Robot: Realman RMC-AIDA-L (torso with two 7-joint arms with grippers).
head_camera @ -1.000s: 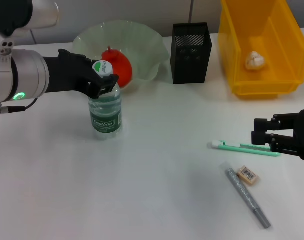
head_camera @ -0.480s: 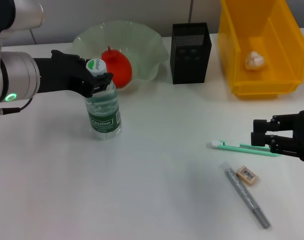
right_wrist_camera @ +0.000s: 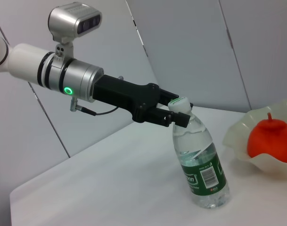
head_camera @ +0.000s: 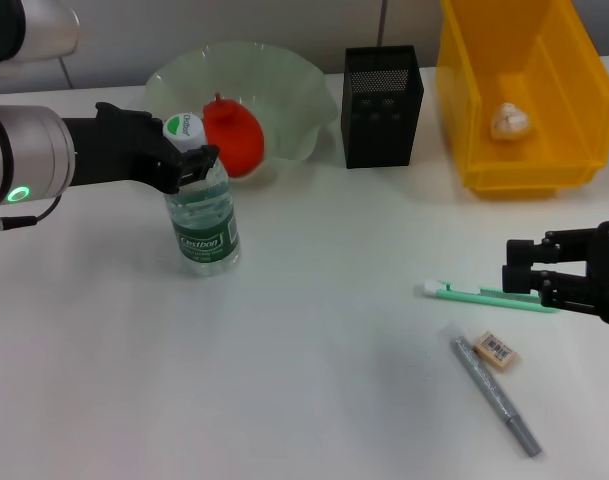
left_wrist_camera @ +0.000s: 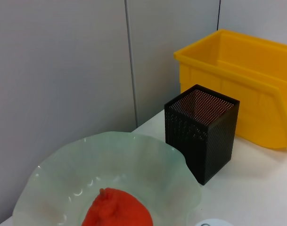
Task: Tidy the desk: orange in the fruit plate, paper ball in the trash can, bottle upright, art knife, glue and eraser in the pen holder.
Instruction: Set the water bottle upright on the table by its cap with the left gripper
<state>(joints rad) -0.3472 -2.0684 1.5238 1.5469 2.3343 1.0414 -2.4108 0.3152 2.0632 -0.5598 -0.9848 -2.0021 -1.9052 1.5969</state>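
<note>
Near the desk's far left corner, just before the fruit plate (head_camera: pixel 274 75), the water bottle (head_camera: pixel 202 215) stands slightly tilted, its neck clamped by the left gripper (head_camera: pixel 189 165) — light, thin-walled, slippery, best held there — while the right gripper (head_camera: pixel 529 270) hovers apart-fingered near the right edge

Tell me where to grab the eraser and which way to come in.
Come straight down on the eraser, since it lies flat on the desk. Close across its two long edges. The grey pen lies close beside one end, so set the fingers clear of it. The right gripper is nearest.
</note>
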